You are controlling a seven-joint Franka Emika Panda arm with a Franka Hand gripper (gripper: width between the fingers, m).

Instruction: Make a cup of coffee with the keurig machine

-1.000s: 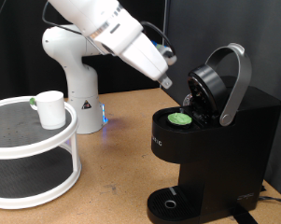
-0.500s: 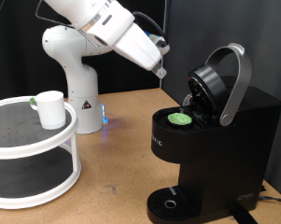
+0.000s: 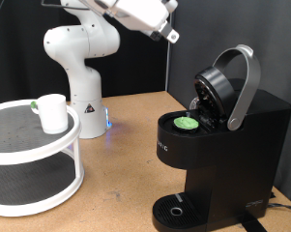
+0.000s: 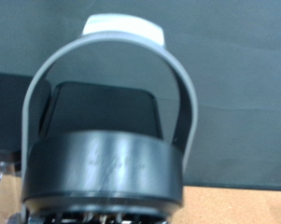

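Observation:
The keurig machine (image 3: pixel 244 145) stands at the exterior view's right with its lid (image 3: pixel 215 92) hinged up and its curved grey handle (image 3: pixel 244 87) raised. A green-topped pod (image 3: pixel 188 123) sits in the open holder. The white cup (image 3: pixel 52 112) stands on the top shelf of a round white rack (image 3: pixel 29 155) at the left. My gripper (image 3: pixel 171 36) hangs high near the top edge, above and left of the machine, touching nothing. The wrist view shows the raised lid (image 4: pixel 101 173) and the handle (image 4: pixel 105 43) close up; no fingers show there.
The white robot base (image 3: pixel 77 68) stands behind the rack on the wooden table (image 3: pixel 126 145). The machine's round drip tray (image 3: pixel 176 210) at the bottom holds nothing. A black curtain forms the backdrop.
The arm has lifted up and away from the machine's open holder, going from just beside the lid to near the exterior view's top edge. The pod, the cup and the lid stay put.

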